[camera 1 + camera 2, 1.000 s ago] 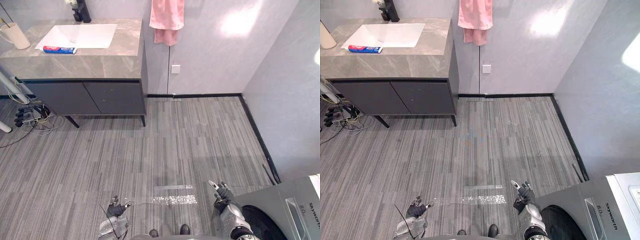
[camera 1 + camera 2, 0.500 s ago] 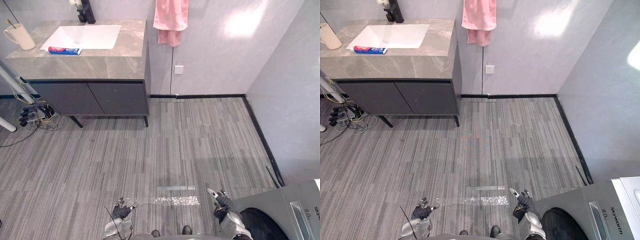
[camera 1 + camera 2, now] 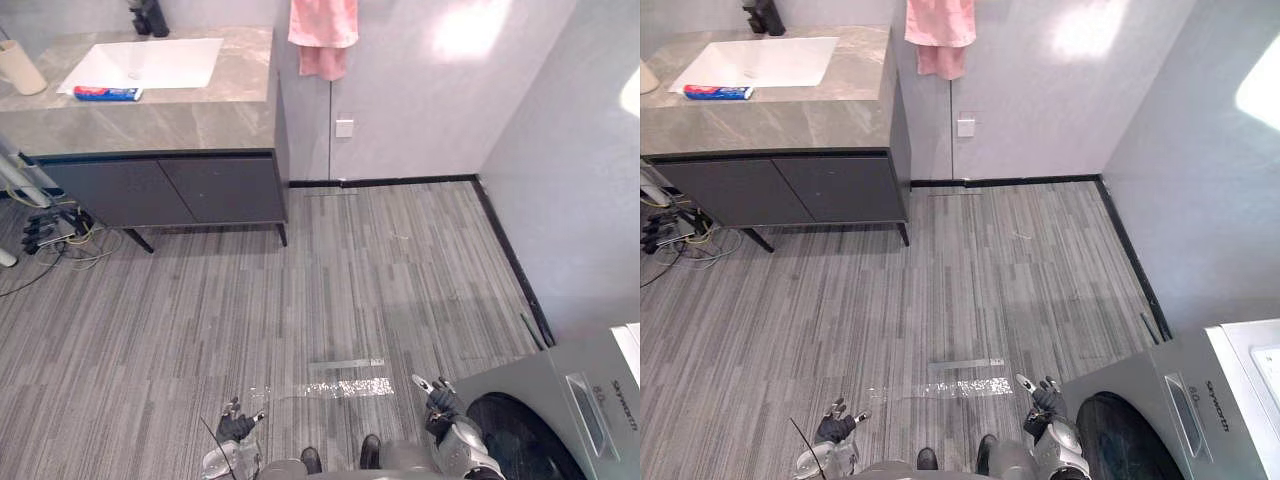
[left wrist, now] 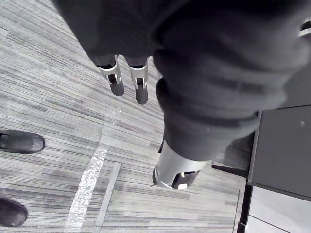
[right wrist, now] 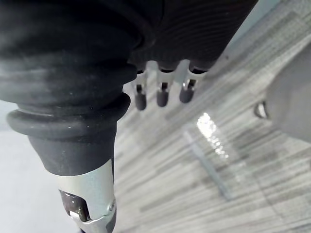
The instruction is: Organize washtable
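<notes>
Grey plank floor [image 3: 330, 290], bathroom corner, robot standing well back from the work.

- Far left: washtable [image 3: 170, 120], grey stone top over dark cabinet doors. Mug [image 3: 20, 68] at its left end. Toothpaste tube [image 3: 107, 93] lies flat on the top, just at the near-left corner of the white sink [image 3: 145, 62]. Dark tap [image 3: 150, 17] behind the sink.
- Near, left of centre: left hand [image 3: 237, 428] hangs low over the floor. Its fingers [image 4: 116, 82] are straight and relaxed, holding nothing.
- Far centre: pink towel [image 3: 323, 35] hangs on the wall just right of the washtable.
- Near right: right hand [image 3: 441, 401], also low. Its fingers [image 5: 162, 94] are straight and slack, empty too.
- Near right corner: washing machine [image 3: 560, 410], close beside the right arm.

My read: the step is the approach, nothing handled yet. To do it well:
- Walk forward and left, and keep the right arm clear of the washing machine on the first steps.
- Stop square to the cabinet front, with the tube and mug both within the left arm's reach.
- Raise the hands above the top's edge before closing in, so no fingers hit the doors.
- The tube is low and flat, so come from above and pinch across its narrow width.
</notes>
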Tool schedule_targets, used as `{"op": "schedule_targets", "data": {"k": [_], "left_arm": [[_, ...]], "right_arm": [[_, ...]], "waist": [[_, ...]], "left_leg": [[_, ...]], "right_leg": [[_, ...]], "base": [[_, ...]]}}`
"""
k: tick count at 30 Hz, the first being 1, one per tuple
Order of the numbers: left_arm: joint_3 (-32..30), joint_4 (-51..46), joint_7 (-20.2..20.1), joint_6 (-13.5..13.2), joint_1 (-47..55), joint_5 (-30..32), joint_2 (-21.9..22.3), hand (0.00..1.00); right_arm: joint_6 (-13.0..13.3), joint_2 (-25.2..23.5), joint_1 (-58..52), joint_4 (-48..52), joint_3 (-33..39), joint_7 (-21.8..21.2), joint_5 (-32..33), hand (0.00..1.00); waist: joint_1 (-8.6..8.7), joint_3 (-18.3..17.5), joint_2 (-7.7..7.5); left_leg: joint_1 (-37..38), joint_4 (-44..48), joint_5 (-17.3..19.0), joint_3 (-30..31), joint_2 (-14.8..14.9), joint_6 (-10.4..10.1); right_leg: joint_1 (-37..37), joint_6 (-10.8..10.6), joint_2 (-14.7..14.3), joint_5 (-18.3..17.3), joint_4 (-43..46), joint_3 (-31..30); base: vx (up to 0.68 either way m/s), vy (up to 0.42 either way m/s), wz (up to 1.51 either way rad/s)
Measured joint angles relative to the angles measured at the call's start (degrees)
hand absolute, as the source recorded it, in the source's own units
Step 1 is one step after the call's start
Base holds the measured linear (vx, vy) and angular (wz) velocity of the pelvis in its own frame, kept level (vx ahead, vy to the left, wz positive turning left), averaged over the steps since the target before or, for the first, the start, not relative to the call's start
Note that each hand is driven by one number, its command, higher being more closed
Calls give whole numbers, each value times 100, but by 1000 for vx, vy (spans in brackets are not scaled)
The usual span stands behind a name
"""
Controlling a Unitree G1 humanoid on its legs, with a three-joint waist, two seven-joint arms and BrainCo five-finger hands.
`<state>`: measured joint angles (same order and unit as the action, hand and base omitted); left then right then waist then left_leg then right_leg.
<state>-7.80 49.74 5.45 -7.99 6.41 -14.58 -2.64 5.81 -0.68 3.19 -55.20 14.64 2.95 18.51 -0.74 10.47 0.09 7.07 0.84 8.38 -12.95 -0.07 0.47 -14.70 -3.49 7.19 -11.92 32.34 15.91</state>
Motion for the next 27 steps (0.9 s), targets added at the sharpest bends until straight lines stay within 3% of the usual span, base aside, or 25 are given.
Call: {"op": "schedule_targets", "data": {"k": [2, 4, 5, 7, 8, 9, 11, 13, 14, 16, 18, 21, 23, 24, 25, 26, 27], "left_arm": [[-1, -10, 11, -1, -59, 0, -63, 0], [1, -12, 42, -1, -126, 1, -73, 0], [0, -10, 86, -1, -210, 16, -74, 0], [2, 15, 86, 0, -303, 75, -93, 0], [3, 35, 84, 1, -342, 130, -96, 0], [11, 40, 81, 4, -332, 185, -63, 0], [66, 59, 50, 4, -368, 186, 32, 0], [-33, 84, 52, 27, -312, 164, 173, 0], [-148, 81, 51, 26, -198, 108, 273, 0], [-191, 70, 50, 21, -80, -6, 352, 0], [-262, -40, 59, -19, -88, -130, 372, 0], [-430, -273, 82, -46, 6, -308, 395, 0], [-430, -522, 81, -97, 93, -333, 394, 0], [-444, -604, 81, -117, 135, -333, 399, 0], [-514, -676, 82, -125, 206, -333, 461, 0], [-528, -693, 89, -132, 261, -333, 490, 0], [-627, -684, 93, -129, 300, -333, 459, 0]], "right_arm": [[-2, 4, 8, 1, 0, 14, 3, 0], [-1, 7, 12, 2, 3, 32, 14, 0], [-2, 2, 13, 2, 4, 51, 22, 0], [-7, 2, -31, 2, 10, 57, 49, 0], [-10, 23, -88, 3, 14, 59, 49, 0], [-8, 104, -144, 89, 16, 51, 61, 0], [8, 190, -68, 151, 78, 48, 72, 0], [14, 250, -42, 154, 68, 47, 120, 0], [20, 223, -38, 154, -28, 46, 121, 0], [44, 224, 2, 157, -229, 2, 116, 0], [40, 207, 62, 143, -234, 4, 113, 0], [36, 274, 243, 123, -308, 12, 109, 0], [36, 334, 339, 146, -473, 8, 98, 0], [36, 332, 363, 159, -498, 1, 87, 0], [40, 346, 374, 192, -500, -7, 26, 0], [45, 363, 345, 208, -499, -4, -17, 0], [37, 335, 346, 207, -531, 11, -28, 0]], "waist": [[-4, 52, 24], [12, 141, 98], [35, 260, 82], [88, 344, -37], [144, 339, -128], [209, 260, -31], [300, 264, 141], [274, 282, 189], [240, 281, 234], [92, 287, 268], [-22, 319, 215], [-99, 334, 194], [-342, 388, 97], [-355, 409, 53], [-332, 392, 101], [-330, 356, 165], [-450, 336, 150]], "left_leg": [[41, 31, 126, 22, 167, -62], [131, 29, 235, 40, 442, -230], [287, 18, 347, 58, 626, -407], [431, 22, 499, 139, 698, -645], [561, 41, 631, 214, 774, -808], [581, 177, 710, 259, 1055, -981], [300, 865, 567, 340, 1382, -1243], [-152, 2340, 17, 325, 1633, -1245], [-483, 3481, -613, 328, 1870, -1035], [-1065, 5252, -428, 207, 2147, -1008], [-1573, 5873, -150, 21, 2142, -880], [-2362, 5555, 186, -347, 1971, -698], [-2742, 4023, 186, -444, 1541, -659], [-2754, 3433, 145, -436, 1389, -672], [-2722, 2163, -70, -417, 1162, -689], [-2703, 1281, -399, -386, 1121, -651], [-2594, 1166, -1244, -373, 1024, -379]], "right_leg": [[-188, -22, 102, 20, -393, 166], [-323, -78, 96, 286, -1096, 308], [-374, -151, 120, 733, -1775, 358], [-379, -222, 265, 1080, -2172, 407], [-431, -123, 395, 1340, -2029, 399], [-602, 74, 334, 1425, -1448, 472], [-742, 454, 224, 1010, -808, 640], [-413, 627, 52, 656, -774, 659], [97, 665, -178, 574, -1130, 590], [934, 683, -559, 562, -1843, 280], [1560, 686, -711, 561, -2375, 46], [2155, 685, -742, 560, -2882, -346], [2597, 553, -542, 452, -3127, -565], [2735, 454, -457, 371, -3196, -563], [3010, 277, -388, 253, -3355, -568], [3164, 170, -382, 141, -3427, -586], [3364, -3, -261, -34, -3437, -703]], "base": [[132, -59, -5], [229, -124, -1], [277, -153, 3], [396, -260, 24], [536, -387, 48], [498, -342, 50], [668, -416, 24], [630, -420, -20], [518, -279, -55], [773, -385, -92], [585, -217, -70], [416, -30, -67], [459, 103, -96], [481, 176, -63], [492, 238, -38], [617, 348, -53], [513, 304, -41]]}}
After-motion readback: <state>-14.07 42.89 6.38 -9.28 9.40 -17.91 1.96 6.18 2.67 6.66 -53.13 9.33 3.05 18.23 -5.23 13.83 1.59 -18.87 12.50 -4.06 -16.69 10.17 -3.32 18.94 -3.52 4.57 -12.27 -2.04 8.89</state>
